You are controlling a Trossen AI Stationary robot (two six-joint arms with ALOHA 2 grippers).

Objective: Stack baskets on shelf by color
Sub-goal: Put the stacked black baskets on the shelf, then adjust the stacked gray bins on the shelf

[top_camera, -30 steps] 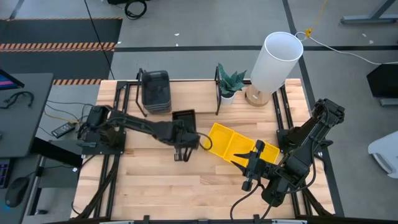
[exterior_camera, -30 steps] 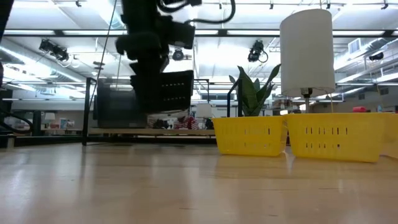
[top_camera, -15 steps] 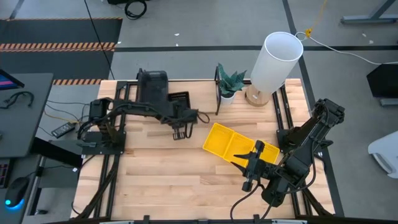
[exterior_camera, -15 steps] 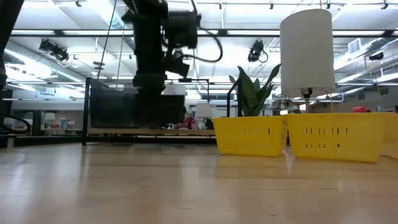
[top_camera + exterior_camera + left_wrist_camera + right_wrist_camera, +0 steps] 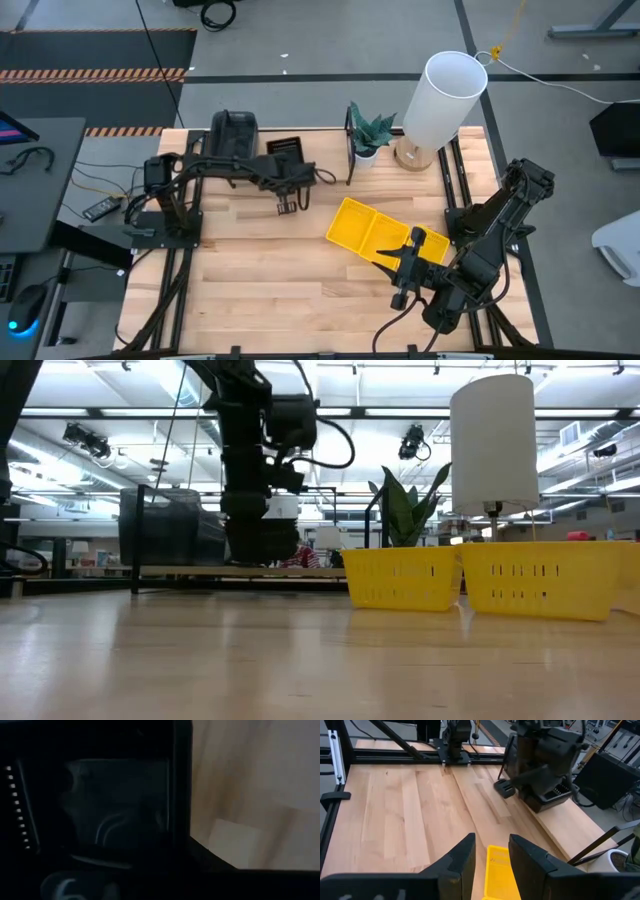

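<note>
The left pincer (image 5: 287, 172) holds a black slatted basket (image 5: 284, 150) over the shelf (image 5: 300, 165) beside the grey baskets (image 5: 232, 135), while the right pincer (image 5: 401, 272), fingers apart and empty, hovers near three yellow baskets (image 5: 375, 232) on the tabletop (image 5: 260, 270).

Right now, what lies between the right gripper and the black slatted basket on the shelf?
In the high view: the yellow baskets, then bare tabletop between right gripper and black slatted basket.

Left end effector (image 5: 287, 205) reaches toward the table's back; right end effector (image 5: 401, 285) waits open.
</note>
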